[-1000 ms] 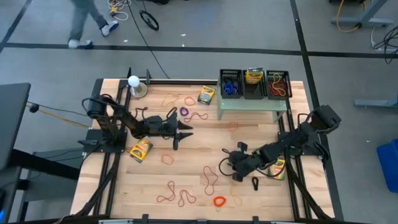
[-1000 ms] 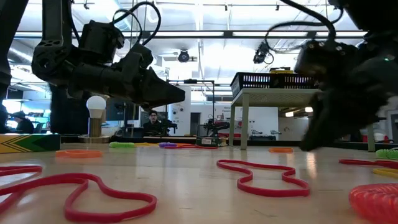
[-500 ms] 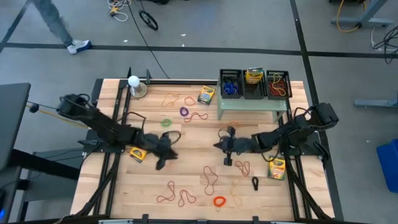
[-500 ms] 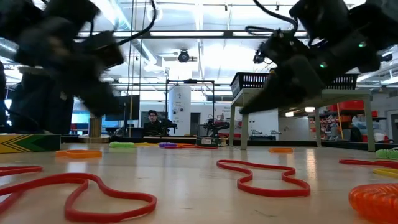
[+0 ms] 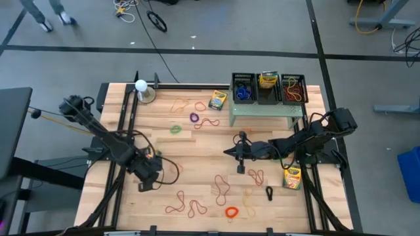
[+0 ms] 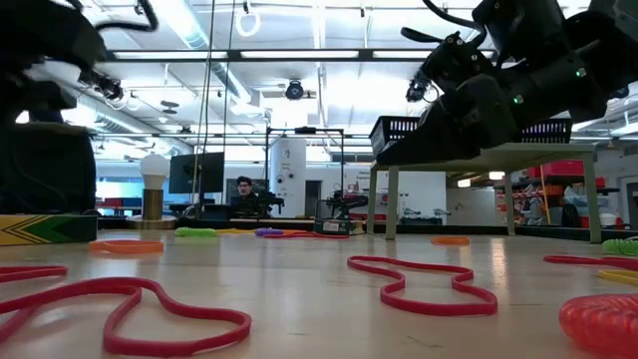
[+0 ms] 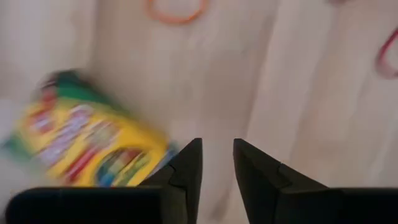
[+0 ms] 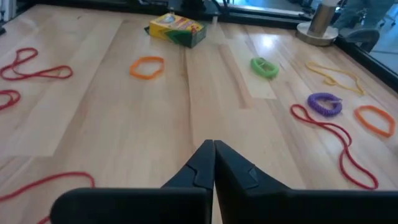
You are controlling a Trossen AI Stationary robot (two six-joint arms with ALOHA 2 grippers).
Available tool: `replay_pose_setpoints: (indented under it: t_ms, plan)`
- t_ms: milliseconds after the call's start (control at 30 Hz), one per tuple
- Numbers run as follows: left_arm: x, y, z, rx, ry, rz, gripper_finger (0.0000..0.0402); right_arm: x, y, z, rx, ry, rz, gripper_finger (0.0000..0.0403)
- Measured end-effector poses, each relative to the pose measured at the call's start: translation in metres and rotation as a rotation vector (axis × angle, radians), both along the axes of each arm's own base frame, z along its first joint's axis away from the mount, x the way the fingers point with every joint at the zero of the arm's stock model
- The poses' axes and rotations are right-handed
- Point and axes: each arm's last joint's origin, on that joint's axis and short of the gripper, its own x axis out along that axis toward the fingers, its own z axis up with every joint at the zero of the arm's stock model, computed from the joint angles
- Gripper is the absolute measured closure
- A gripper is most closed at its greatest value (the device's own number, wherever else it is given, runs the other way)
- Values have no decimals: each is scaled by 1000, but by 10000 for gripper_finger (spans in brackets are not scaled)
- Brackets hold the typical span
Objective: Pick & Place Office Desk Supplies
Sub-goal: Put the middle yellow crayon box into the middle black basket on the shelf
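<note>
My left gripper (image 5: 152,172) is low at the table's left, slightly open with bare wood between its fingers (image 7: 189,167). A yellow-and-green crayon box (image 7: 81,138) lies just beside one finger and is mostly hidden under the arm from above (image 5: 156,156). An orange ring (image 7: 177,11) lies ahead of it. My right gripper (image 5: 227,153) hovers over the table's middle, shut (image 8: 213,148) with nothing seen in it. More crayon boxes lie at the right edge (image 5: 292,177) and at the back (image 5: 218,99). Rubber bands (image 5: 222,189) and an orange coil ring (image 5: 231,212) are scattered at the front.
A pale green stand (image 5: 266,109) at the back right carries three black bins (image 5: 268,88). A white ball on a round base (image 5: 141,86) sits at the back left. Green (image 5: 175,129) and purple (image 5: 194,117) rings lie between them. A black ring (image 5: 269,192) lies front right.
My left gripper swung from the table's middle back to the front left, down beside the crayon box. My right gripper shut and moved from the front right to the middle.
</note>
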Motion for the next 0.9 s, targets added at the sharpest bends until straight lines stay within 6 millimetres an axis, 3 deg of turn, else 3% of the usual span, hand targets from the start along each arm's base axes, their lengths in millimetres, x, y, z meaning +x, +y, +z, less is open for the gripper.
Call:
replay_pose_setpoints:
  t_ms: [100,267,500,633,900]
  plan:
    - [-7,-5,-1,118,86,-94,285,0,0,-1,-2,10,0,387]
    - [-10,-18,-21,270,162,-242,258,-1,0,-1,9,17,10,390]
    - [-7,-23,-43,408,232,-264,239,-1,0,-2,14,17,13,396]
    - [-6,-24,-50,430,261,-278,260,-1,0,-2,17,17,11,392]
    - [-5,-26,-60,465,313,-334,348,-1,0,-2,20,16,10,394]
